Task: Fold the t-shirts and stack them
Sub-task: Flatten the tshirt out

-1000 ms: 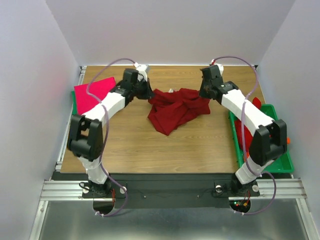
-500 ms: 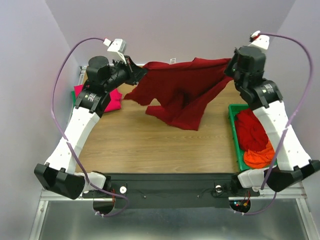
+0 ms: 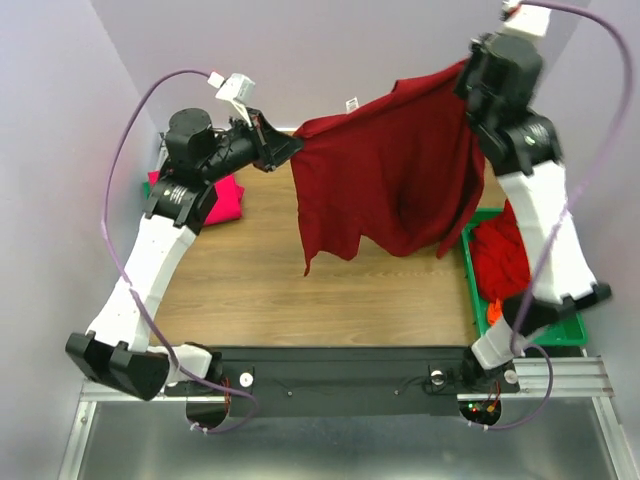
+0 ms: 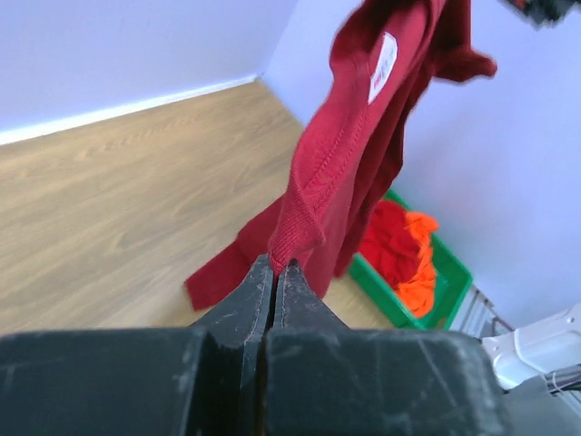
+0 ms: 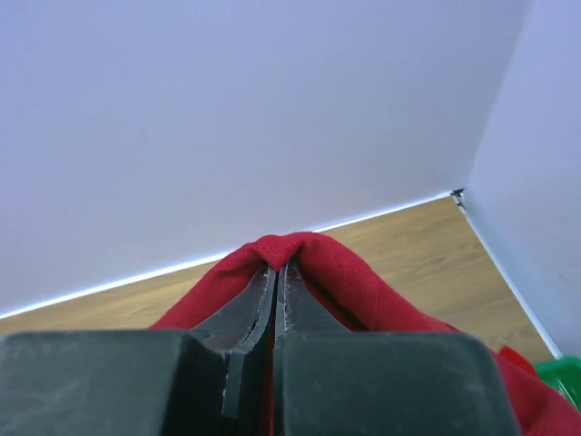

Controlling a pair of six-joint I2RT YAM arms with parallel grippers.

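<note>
Jaws of left gripper (image 4: 275,265): pressed together, pinching a stitched edge of the dark red t-shirt (image 3: 390,170).
Jaws of right gripper (image 5: 277,265): pressed together, a fold of the same cloth humped over the fingertips and clamped between them.
Left gripper height: raised above the table's far left, lower than the right one in the top view.
Right gripper height: raised high at the far right, close to the back wall.
Dark red t-shirt: stretched in the air between both grippers, top edge sloping down from right to left, body hanging in loose folds, lowest corner dangling over the table (image 3: 300,300), contact with the wood not clear.
White label (image 4: 382,65): sewn inside near the top edge, facing the left wrist camera.
Pink t-shirt (image 3: 228,203): lying on the table's far left, partly hidden behind the left arm.
Green tray (image 3: 566,332): along the table's right edge, beside the right arm.
Tray contents: second dark red t-shirt (image 3: 500,262) crumpled, orange t-shirt (image 4: 422,272) bunched beside it toward the near end.
</note>
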